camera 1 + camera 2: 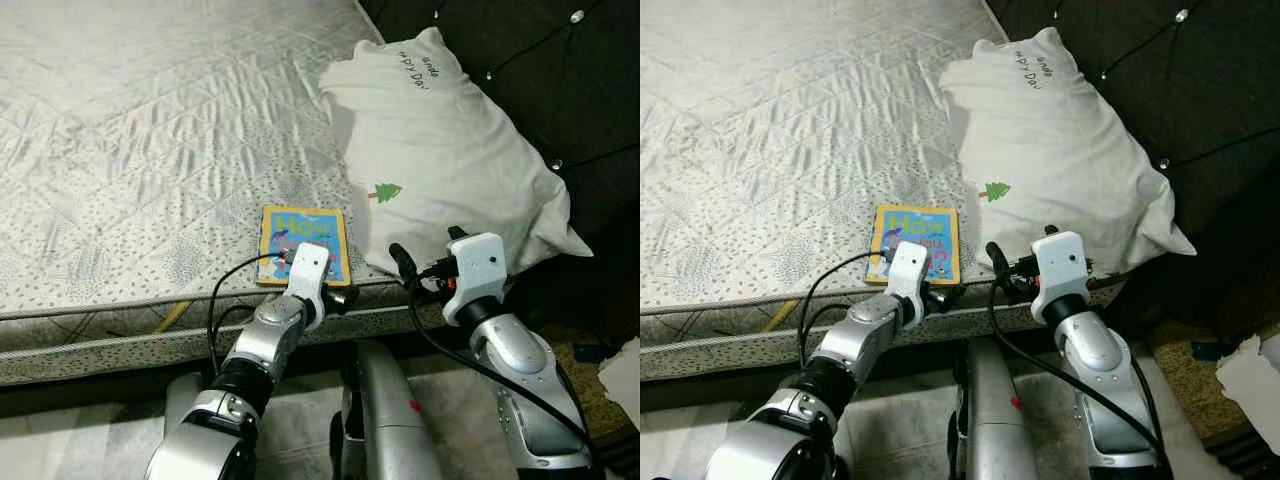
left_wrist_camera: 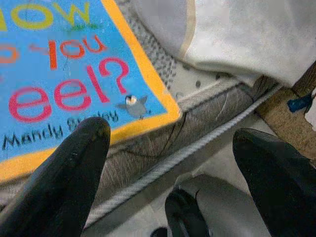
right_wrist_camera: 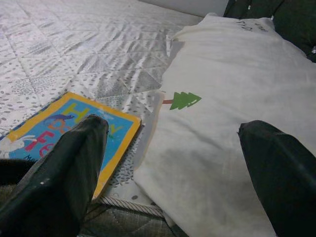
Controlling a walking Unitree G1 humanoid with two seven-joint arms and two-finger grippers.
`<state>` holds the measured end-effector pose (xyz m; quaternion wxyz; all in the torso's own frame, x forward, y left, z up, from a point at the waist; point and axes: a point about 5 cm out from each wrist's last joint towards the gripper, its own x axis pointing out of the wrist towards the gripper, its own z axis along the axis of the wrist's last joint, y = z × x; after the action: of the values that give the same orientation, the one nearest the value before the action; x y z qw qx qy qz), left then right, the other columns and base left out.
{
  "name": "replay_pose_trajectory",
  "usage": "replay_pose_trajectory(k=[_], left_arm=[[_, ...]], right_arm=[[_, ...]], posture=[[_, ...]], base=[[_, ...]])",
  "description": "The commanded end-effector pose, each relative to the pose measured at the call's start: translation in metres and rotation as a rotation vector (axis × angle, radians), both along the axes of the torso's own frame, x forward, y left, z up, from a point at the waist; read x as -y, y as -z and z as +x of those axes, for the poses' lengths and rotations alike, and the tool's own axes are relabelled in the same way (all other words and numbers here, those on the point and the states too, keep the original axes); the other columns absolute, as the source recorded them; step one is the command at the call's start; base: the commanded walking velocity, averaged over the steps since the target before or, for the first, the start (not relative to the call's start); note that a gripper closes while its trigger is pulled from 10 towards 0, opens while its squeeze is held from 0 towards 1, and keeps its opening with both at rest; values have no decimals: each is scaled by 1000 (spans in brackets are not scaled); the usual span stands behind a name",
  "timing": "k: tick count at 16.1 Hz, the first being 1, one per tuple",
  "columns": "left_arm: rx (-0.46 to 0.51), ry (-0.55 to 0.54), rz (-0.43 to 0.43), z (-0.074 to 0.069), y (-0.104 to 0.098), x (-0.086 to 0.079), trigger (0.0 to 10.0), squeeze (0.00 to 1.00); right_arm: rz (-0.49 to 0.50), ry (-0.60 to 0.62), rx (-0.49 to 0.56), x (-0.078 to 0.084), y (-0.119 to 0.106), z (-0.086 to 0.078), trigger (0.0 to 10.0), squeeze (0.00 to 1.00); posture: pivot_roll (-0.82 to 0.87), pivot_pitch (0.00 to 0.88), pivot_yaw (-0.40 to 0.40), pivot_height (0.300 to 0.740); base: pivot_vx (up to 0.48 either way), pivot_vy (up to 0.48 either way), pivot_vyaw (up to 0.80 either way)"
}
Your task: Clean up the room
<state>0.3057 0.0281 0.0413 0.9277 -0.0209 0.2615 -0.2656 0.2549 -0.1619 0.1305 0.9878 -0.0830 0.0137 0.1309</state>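
Both silver arms are seen in the foreground, raised toward the near edge of a bed (image 1: 120, 130). Left claw (image 2: 170, 148) — its two black fingers (image 2: 69, 173) are held wide apart, gripping nothing — is positioned at the mattress edge, just over the near corner of a children's book (image 1: 304, 243). The book, blue with an orange-yellow border and coloured lettering, is laid flat on the quilted grey mattress, close to its front edge and just beside a white pillow (image 1: 440, 150). Right claw (image 3: 173, 148) is likewise spread open and empty; it is held at the mattress edge, directed at the lower part of the pillow, with the book off to its left. The pillow — printed with a small green tree (image 1: 386, 191) and dark lettering near its top — is propped against a dark tufted headboard (image 1: 560, 70) at the right. A black cable (image 1: 225, 290) is looped from each wrist. Pale floor (image 1: 90, 440) is visible below the bed.
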Motion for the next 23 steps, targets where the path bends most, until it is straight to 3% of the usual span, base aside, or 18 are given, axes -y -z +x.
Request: replay_pose_trajectory(k=[1, 7, 9, 16, 19, 23], left_arm=[[1, 1, 17, 1, 1, 0, 10000, 0], [6, -7, 20, 9, -2, -2, 10000, 0], [-46, -45, 0, 14, 2, -10, 10000, 0], [-89, -225, 16, 31, -1, -40, 10000, 0], [-65, -203, 2, 34, -8, -34, 10000, 0], [-75, -188, -12, 28, -2, -28, 10000, 0]], right_arm=[[5, -8, 20, -3, -3, 2, 10000, 0], [28, 5, 27, -6, -5, 3, 10000, 0], [24, 7, 24, -6, -5, 2, 10000, 0], [11, 8, 26, -7, -8, -3, 10000, 0], [14, 10, 21, -7, -7, -5, 10000, 0], [43, 17, 37, -10, -10, -4, 10000, 0]], posture=[[-124, 25, -51, 542], [-140, 26, -49, 542], [-148, 29, -51, 542], [-185, 48, -55, 542], [-178, 50, -52, 542], [-164, 55, -56, 542]], base=[[0, 0, 800], [0, 0, 0], [0, 0, 0], [0, 0, 0], [0, 0, 0], [0, 0, 0]])
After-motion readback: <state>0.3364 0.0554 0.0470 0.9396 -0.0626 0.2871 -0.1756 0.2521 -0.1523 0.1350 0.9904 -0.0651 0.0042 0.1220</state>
